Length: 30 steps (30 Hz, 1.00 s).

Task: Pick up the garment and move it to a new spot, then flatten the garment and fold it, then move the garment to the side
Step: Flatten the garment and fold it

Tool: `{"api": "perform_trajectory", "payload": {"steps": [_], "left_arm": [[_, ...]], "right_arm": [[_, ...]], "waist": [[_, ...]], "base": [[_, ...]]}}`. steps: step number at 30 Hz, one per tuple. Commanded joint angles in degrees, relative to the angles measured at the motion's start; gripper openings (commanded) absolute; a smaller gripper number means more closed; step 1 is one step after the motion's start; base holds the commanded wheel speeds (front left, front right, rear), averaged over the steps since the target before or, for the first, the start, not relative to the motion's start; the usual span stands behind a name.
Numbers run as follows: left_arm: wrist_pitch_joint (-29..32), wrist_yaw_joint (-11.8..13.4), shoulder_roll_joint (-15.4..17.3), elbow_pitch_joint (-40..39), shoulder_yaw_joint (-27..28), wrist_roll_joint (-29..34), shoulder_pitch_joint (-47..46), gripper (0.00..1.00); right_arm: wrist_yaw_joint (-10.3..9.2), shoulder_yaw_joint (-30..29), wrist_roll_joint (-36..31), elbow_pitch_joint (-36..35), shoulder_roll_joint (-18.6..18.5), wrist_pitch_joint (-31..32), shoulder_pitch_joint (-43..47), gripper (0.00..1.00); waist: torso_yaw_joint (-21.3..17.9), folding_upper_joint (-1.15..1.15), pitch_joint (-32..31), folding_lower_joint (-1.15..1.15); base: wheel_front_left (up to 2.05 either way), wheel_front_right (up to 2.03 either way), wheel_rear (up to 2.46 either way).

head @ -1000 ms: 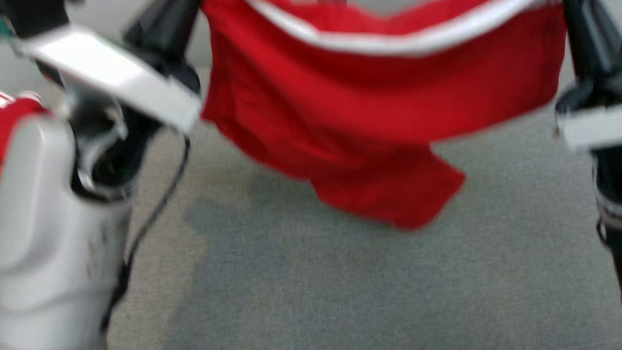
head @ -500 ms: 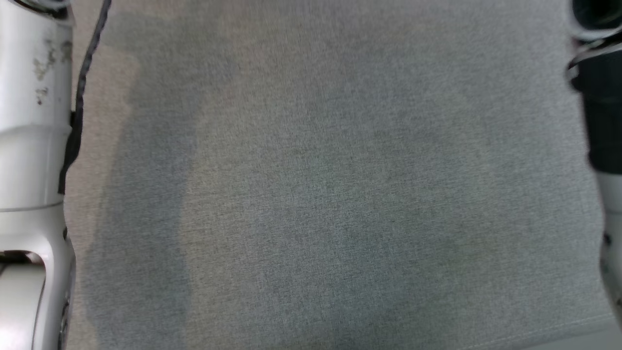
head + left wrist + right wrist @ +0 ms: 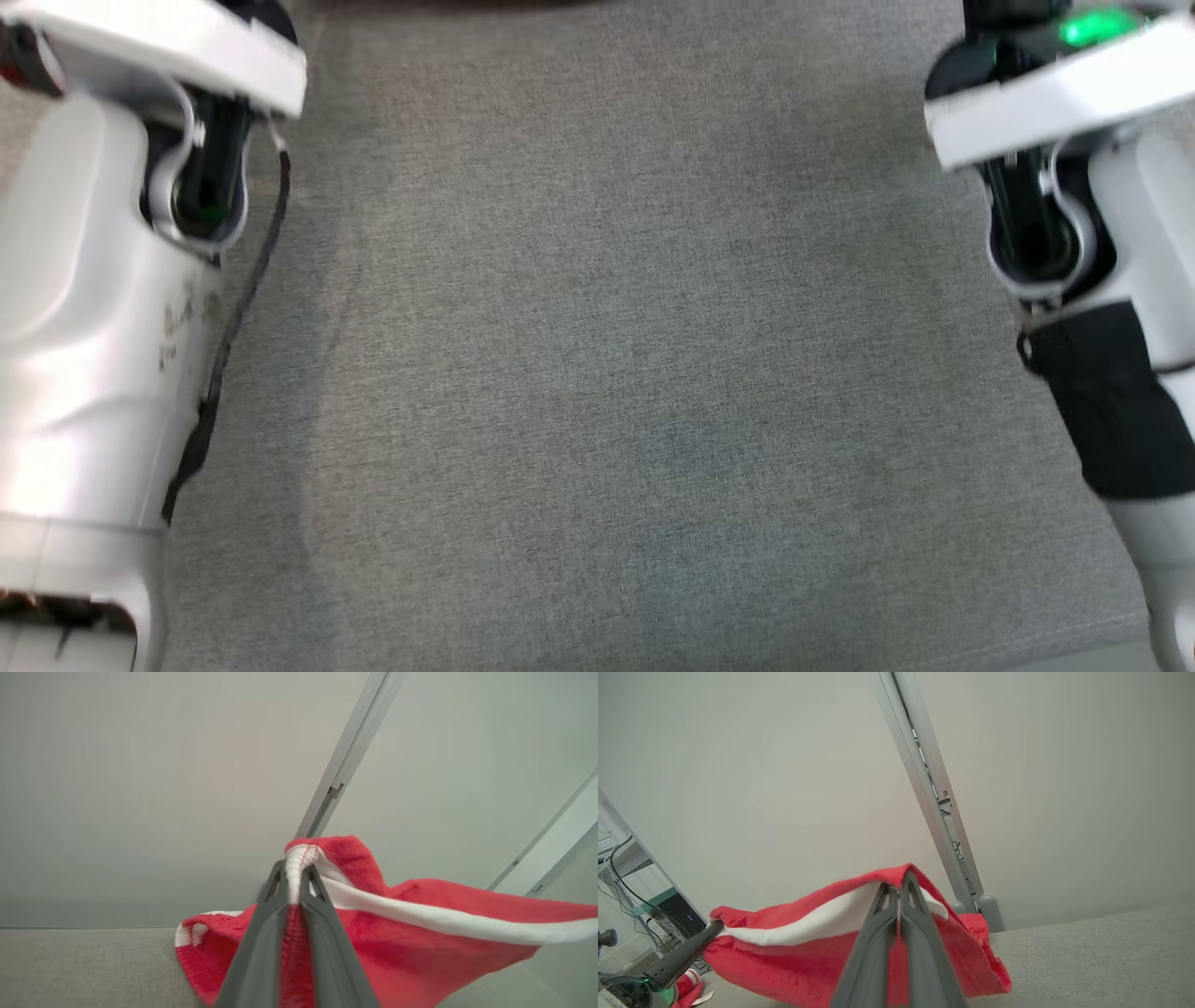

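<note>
In the head view, the grey upholstered surface (image 3: 607,373) stretches between the left forearm (image 3: 84,308) and the right forearm (image 3: 1120,261), which stand at the picture's two sides. A second ago this view had the red garment (image 3: 411,952) slung between the arms. The whole picture has shifted since (the camera's doing, not the cloth's), so the head now looks down on what I take to be the landing area.

In the left wrist view, the left gripper (image 3: 292,872) is clamped on the garment's white-trimmed edge, with cloth bunched between its fingers. The rest trails off to the right in front of a pale wall (image 3: 140,788).

In the right wrist view, the right gripper (image 3: 896,891) is pinched tight on another stretch of that edge. The garment sags away from it over the surface; whether its lower folds touch down I cannot tell.

The garment is up and held at two points, so the carry looks under way, with laying out, flattening and folding not yet done.
</note>
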Motion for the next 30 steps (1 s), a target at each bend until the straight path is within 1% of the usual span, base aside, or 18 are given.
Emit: {"api": "perform_trajectory", "payload": {"steps": [1, 5, 7, 10, 17, 21, 26, 27, 30], "left_arm": [[-0.23, -0.08, 1.06, -1.4, -0.45, -1.24, 2.06, 0.0], [-1.47, -0.06, 3.94, -7.35, -3.83, -2.81, 9.68, 0.0], [-2.36, -0.06, 4.45, -9.72, -3.8, -3.44, 13.64, 0.0], [-3.68, 0.18, 4.35, -13.32, -3.38, -3.42, 19.65, 0.0], [-4.81, 2.36, 1.3, -20.83, -1.72, -1.93, 34.15, 0.0], [-4.85, 2.99, -0.62, -25.04, 0.99, -1.02, 41.95, 0.0], [-4.87, 3.31, -2.54, -28.98, 3.34, 0.37, 50.73, 0.0], [-4.87, 3.31, -2.54, -28.98, 3.34, 0.37, 50.73, 0.0], [-4.88, 3.39, -4.08, -31.1, 3.7, 0.59, 55.0, 0.0]], "right_arm": [[0.04, -0.21, 0.31, -1.37, -0.96, -0.27, 2.21, 0.0], [0.04, -0.31, 1.04, -6.22, -2.82, -0.28, 10.65, 0.0], [0.04, -0.68, 1.03, -8.31, -3.62, -0.28, 15.12, 0.0], [0.04, -1.85, 1.29, -11.32, -4.03, -0.28, 22.15, 0.0], [0.04, -5.95, 1.53, -18.77, -2.93, -0.29, 37.79, 0.0], [0.03, -6.59, 1.73, -22.52, -2.82, -0.3, 45.37, 0.0], [0.03, -8.05, 2.54, -26.28, -3.49, -0.29, 52.72, 0.0], [0.03, -8.05, 2.54, -26.28, -3.49, -0.29, 52.72, 0.0], [0.03, -9.11, 2.4, -28.3, -3.97, -0.3, 56.29, 0.0]], "waist": [[0.6, 0.0, -1.0, 0.0], [1.58, 0.0, -3.02, 0.0], [2.0, 0.0, -4.17, 0.0], [2.44, 0.0, -6.19, 0.0], [2.52, 0.0, -11.85, 0.0], [2.17, 0.0, -15.32, 0.0], [1.86, 0.0, -19.61, 0.0], [1.86, 0.0, -19.61, 0.0], [1.87, 0.0, -22.07, 0.0]], "base": [[0.0, 0.0, 0.0], [0.0, 0.0, 0.0], [0.0, 0.0, 0.0], [0.0, 0.0, 0.0], [0.0, 0.0, 0.0], [0.0, 0.0, 0.0], [0.0, 0.0, 0.0], [0.0, 0.0, 0.0], [0.0, 0.0, 0.0]]}}
